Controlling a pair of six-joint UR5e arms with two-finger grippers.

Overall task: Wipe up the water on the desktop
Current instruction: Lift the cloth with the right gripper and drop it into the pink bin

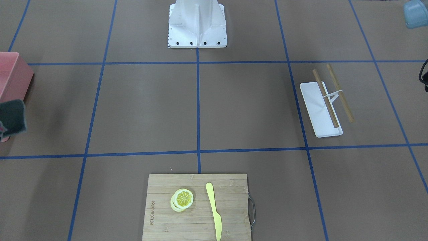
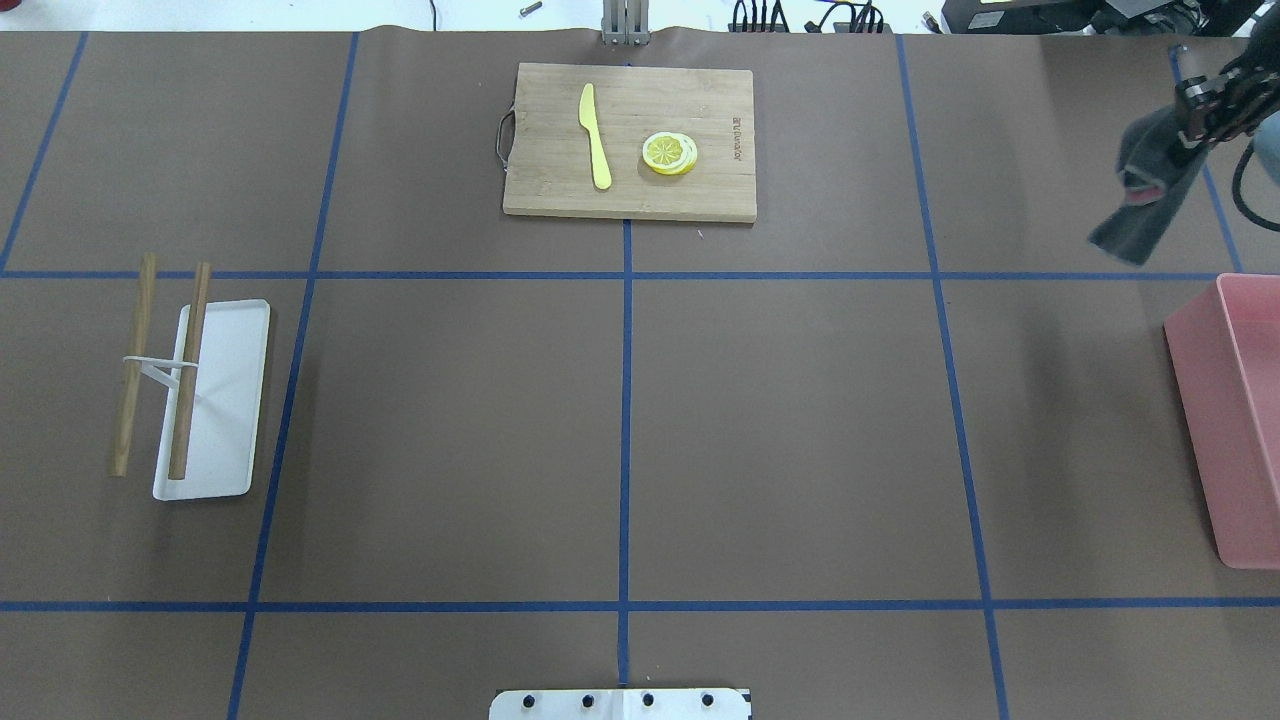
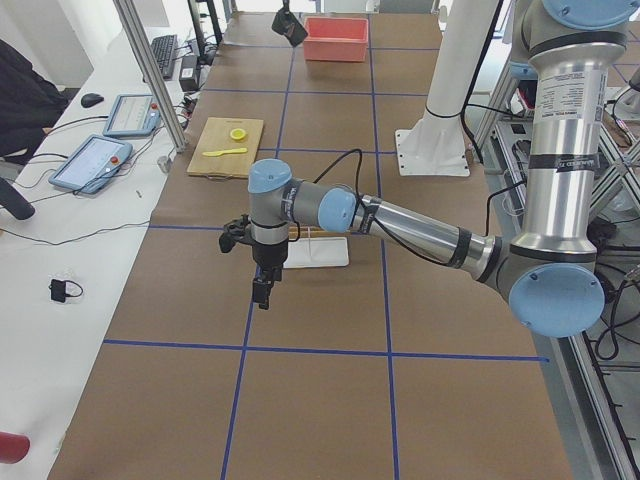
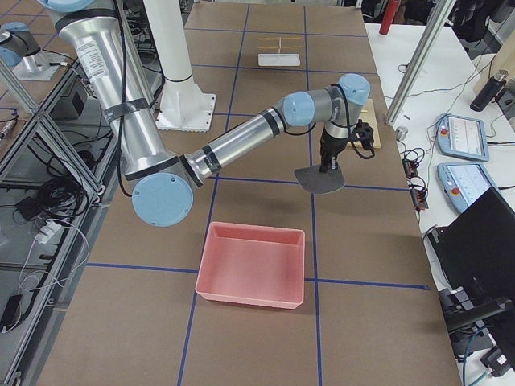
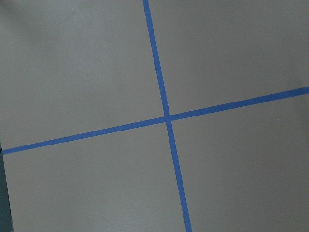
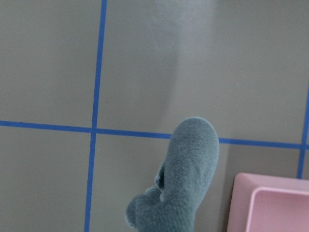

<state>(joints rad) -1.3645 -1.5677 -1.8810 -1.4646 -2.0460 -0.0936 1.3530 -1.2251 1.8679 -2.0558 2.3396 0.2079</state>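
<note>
Right gripper [image 2: 1190,125] pinches a grey cloth [image 2: 1140,205] above the desktop [image 2: 800,430], near the pink bin [image 2: 1240,430]. No water is discernible. Locate it first, then lower the cloth flat before sweeping. Left gripper [image 3: 262,290]: wide open and empty.

The front camera is looking steeply down across the table [image 1: 140,110] toward the base [image 1: 197,30], the board [image 1: 197,207] nearest it. The overhead camera is facing the opposite way, sharing that board and the tray [image 2: 235,400]. The side cameras are looking along the table from opposite ends, high and far back. The wrist cameras are pointing down from close: the left at a tape crossing [image 5: 167,118], the right at a cloth [image 6: 183,179] and a corner of the bin [image 6: 241,203].
</note>
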